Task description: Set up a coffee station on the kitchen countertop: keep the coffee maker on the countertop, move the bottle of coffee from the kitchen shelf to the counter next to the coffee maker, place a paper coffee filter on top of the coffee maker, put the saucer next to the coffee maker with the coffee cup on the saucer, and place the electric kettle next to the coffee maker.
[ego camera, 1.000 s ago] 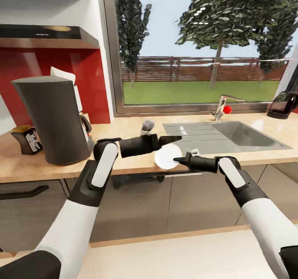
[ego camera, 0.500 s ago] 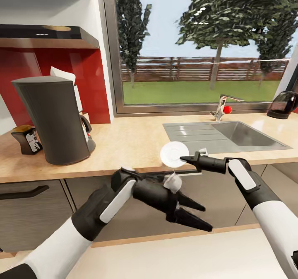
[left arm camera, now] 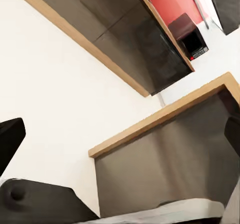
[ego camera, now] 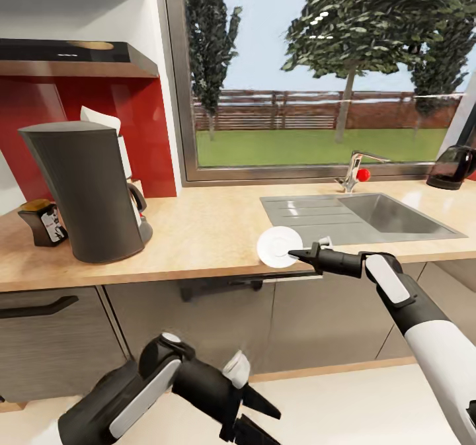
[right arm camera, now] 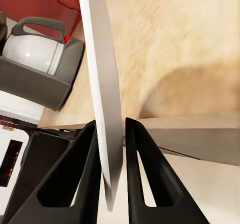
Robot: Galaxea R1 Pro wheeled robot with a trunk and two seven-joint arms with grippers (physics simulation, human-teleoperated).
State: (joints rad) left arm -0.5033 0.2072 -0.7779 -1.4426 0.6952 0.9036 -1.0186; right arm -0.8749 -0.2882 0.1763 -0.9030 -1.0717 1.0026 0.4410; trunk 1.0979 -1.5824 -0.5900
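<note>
The long light beige wood-look surface (ego camera: 211, 223) runs under the window, and its front edge passes just behind the right tool (ego camera: 295, 255). That tool is clamped edge-on on the small flat round white saucer (ego camera: 279, 246), which stands tilted near upright above the front edge, beside the steel sink (ego camera: 370, 217). In the right wrist view both fingers (right arm camera: 80, 169) press the thin white disc (right arm camera: 102, 99).

Bare surface lies open between the saucer and the tall matte dark-grey coffee maker (ego camera: 82, 187) at the left. The small dark-brown coffee jar with golden-tan lid (ego camera: 41, 221) sits just left of the tower. The dark smoky glass kettle (ego camera: 451, 167) stands far right.

The left tool (ego camera: 254, 418) hangs low before the dark grey cabinet fronts (ego camera: 198, 329), fingers apart, holding nothing.
</note>
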